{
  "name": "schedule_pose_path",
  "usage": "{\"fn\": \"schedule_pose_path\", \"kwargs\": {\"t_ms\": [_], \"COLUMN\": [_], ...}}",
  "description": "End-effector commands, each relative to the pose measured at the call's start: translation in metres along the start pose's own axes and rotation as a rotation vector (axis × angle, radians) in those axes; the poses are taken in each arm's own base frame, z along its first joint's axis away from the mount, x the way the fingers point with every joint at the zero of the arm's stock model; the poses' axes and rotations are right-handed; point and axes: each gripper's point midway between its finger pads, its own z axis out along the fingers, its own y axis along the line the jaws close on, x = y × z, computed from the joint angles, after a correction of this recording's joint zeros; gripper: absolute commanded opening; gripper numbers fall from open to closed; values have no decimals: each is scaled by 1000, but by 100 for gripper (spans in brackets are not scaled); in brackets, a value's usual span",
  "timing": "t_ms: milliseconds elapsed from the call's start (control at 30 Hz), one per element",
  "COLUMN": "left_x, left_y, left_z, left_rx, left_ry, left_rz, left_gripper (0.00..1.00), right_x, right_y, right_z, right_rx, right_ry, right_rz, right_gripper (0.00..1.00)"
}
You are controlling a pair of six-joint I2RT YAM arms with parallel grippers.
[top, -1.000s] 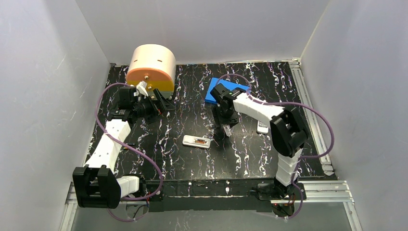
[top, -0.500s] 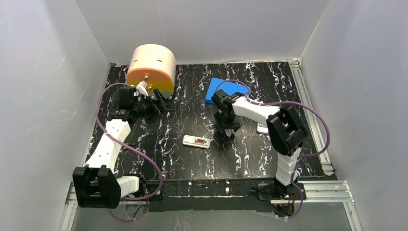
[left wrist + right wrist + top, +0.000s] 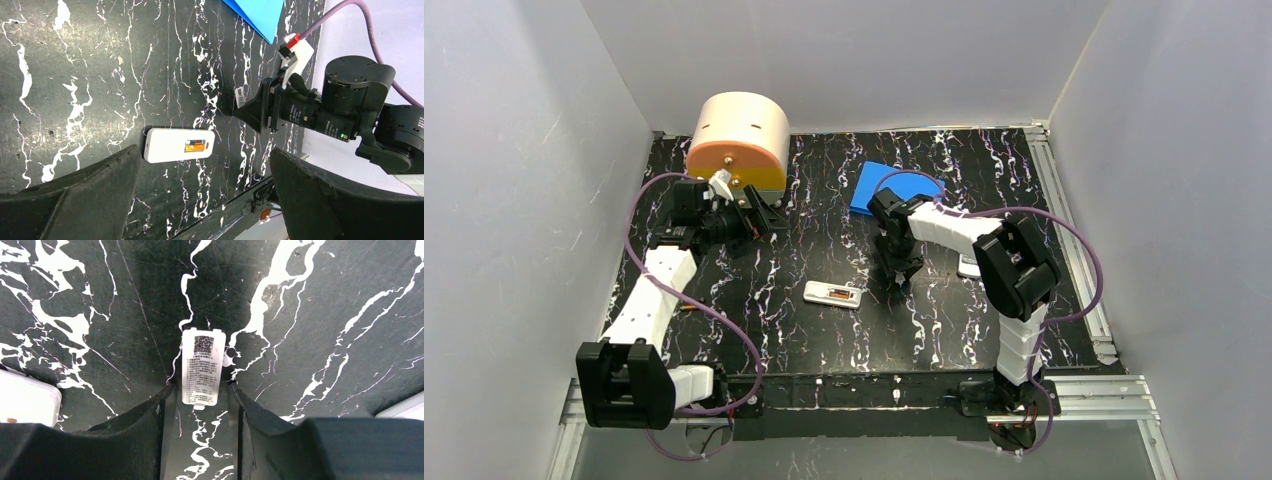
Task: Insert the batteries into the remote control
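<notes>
Since a second ago my right gripper (image 3: 902, 274) has come down over the small white labelled plate (image 3: 201, 367) and its jaws have drawn inward; my left arm has not shifted.

On my right wrist view the plate lies flat on the black marbled table (image 3: 944, 320), its long axis running 12 to 6 o'clock, with one of my fingers (image 3: 150, 415) on each side of its lower half. A thin dark strip shows between the plate and each finger, so this gripper stands partly open around the plate and is not clamped on it.

My left gripper (image 3: 764, 215) is spread wide and holds nothing. It hangs at about 10 o'clock from the remote control (image 3: 833, 294), with the cream and orange drum (image 3: 737, 140) just beyond it at 12 o'clock.

That remote lies flat at about 8 o'clock from my right gripper, close by but apart from it. Its compartment is uncovered, and one orange battery (image 3: 195, 146) sits inside. I can make out one other battery, loose on the table beside my left arm.

The blue pad (image 3: 889, 190) lies at 12 o'clock from my right gripper, and a second white object (image 3: 969, 266) shows at 3 o'clock, partly hidden behind my right arm.
</notes>
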Motion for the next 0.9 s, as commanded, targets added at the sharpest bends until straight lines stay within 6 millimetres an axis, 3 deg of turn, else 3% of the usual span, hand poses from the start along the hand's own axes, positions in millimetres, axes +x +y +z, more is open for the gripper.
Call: {"fn": "schedule_pose_path", "kwargs": {"t_ms": [0,233,367,467,533,733,867], "left_x": [-6,-4,5,17,25,51,58], "left_y": [-12,-16,-21,-29,-36,-67,-80], "left_z": [-5,-2,7,17,24,38,46], "left_rx": [36,49,71,108,141,225,262], "left_ry": [-4,15,69,140,187,316,374], "left_rz": [18,19,15,7,-1,25,2], "left_gripper": [98,98,98,98,99,98,92], "right_x": [0,5,-3,-17,-28,-32,-36], "right_y": [-5,-6,-7,-1,13,56,76], "right_z": [8,15,7,-10,-24,-67,-99], "right_rx": [19,19,19,-26,-116,-350,-464], "right_ry": [13,29,-29,-121,-193,-304,-388], "right_rz": [25,21,-7,-34,-64,-179,-242], "right_gripper": [50,25,20,19,19,17,17]}}
